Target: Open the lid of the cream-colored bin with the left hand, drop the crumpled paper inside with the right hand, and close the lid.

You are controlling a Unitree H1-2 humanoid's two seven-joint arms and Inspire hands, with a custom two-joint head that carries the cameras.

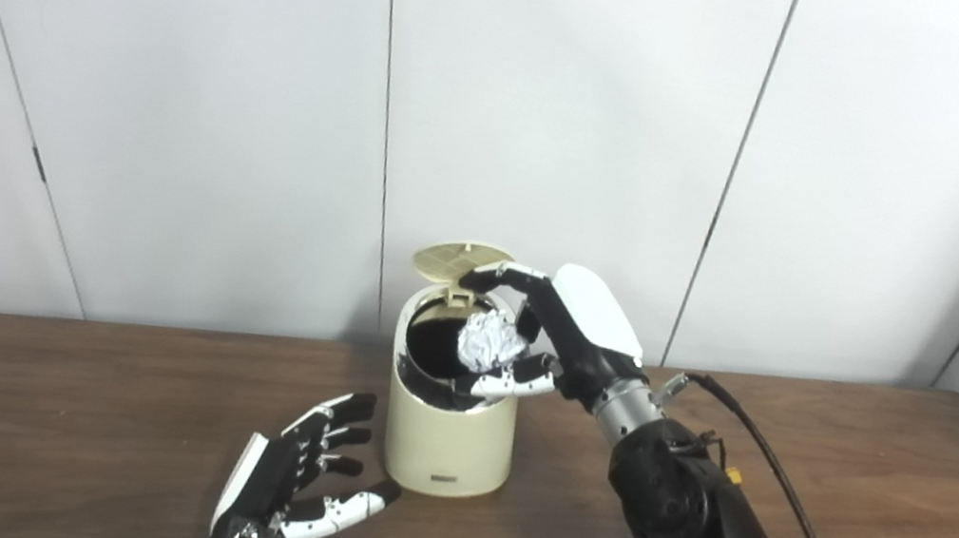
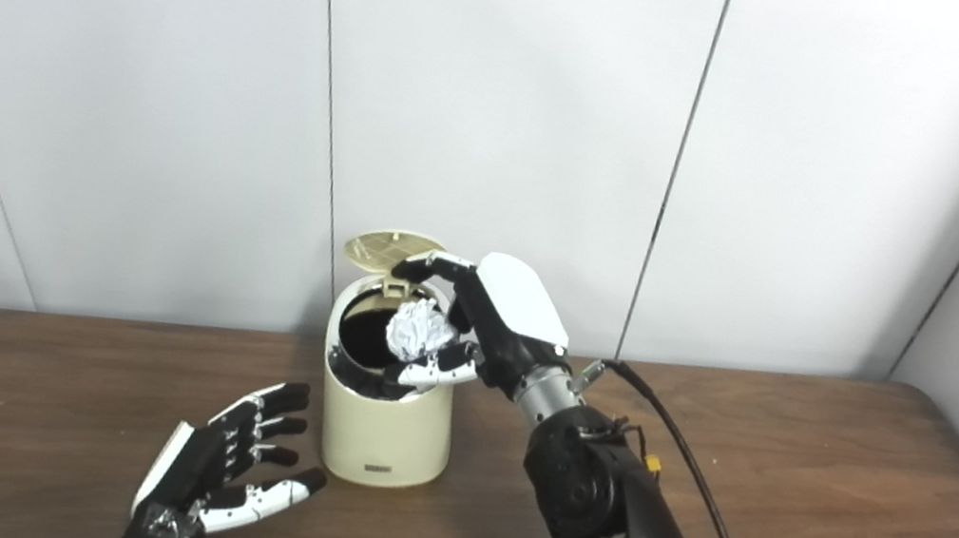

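Observation:
The cream-colored bin [image 1: 446, 442] stands on the brown table, its round lid [image 1: 461, 261] tipped up at the back and the dark inside showing. My right hand [image 1: 547, 338] is over the bin's mouth, shut on the crumpled white paper [image 1: 489, 340], which hangs just above the opening. My left hand [image 1: 303, 472] rests low on the table to the left front of the bin, open, fingers spread, thumb tip close to the bin's base but holding nothing.
The wooden table [image 1: 835, 518] runs wide to the right and left of the bin. A white panelled wall [image 1: 560, 128] stands close behind it. A black cable [image 1: 780, 499] trails along my right forearm.

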